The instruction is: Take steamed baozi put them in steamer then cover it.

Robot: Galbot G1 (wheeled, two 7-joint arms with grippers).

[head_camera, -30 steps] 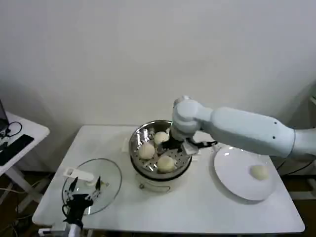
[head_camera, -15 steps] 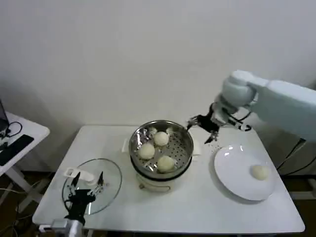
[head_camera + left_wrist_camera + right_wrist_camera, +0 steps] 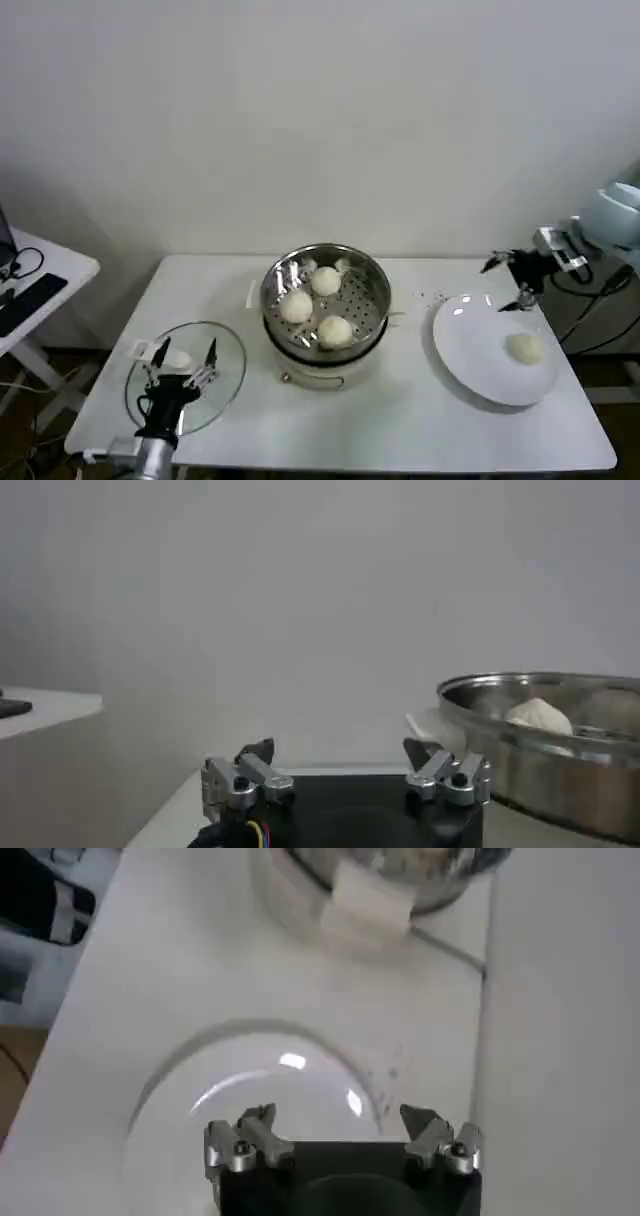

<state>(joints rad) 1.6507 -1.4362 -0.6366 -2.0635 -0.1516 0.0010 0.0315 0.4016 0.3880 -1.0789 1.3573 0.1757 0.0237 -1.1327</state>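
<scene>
The steel steamer [image 3: 374, 300] stands mid-table with three steamed baozi inside, at the back [image 3: 326, 281], left [image 3: 297, 306] and front [image 3: 335, 330]. One more baozi [image 3: 526, 347] lies on the white plate [image 3: 478, 352] at the right. My right gripper [image 3: 506, 284] hangs open and empty above the plate's far edge; in its wrist view the gripper [image 3: 338, 1116] looks down on the plate [image 3: 230, 1088]. My left gripper [image 3: 185, 356] is open over the glass lid [image 3: 225, 372]. The left wrist view shows the gripper [image 3: 338, 752] facing the wall, with the steamer [image 3: 560, 755] and a baozi [image 3: 540, 715] off to the right.
The lid's white handle [image 3: 160, 352] lies under the left fingers. A side table [image 3: 40, 275] with cables stands to the far left. A dark cable [image 3: 590, 330] hangs beyond the table's right edge. Bare tabletop [image 3: 400, 410] runs in front of the steamer.
My right arm pulled back from over the steamer and swung right to the plate's far edge. The left gripper shifted slightly over the lid.
</scene>
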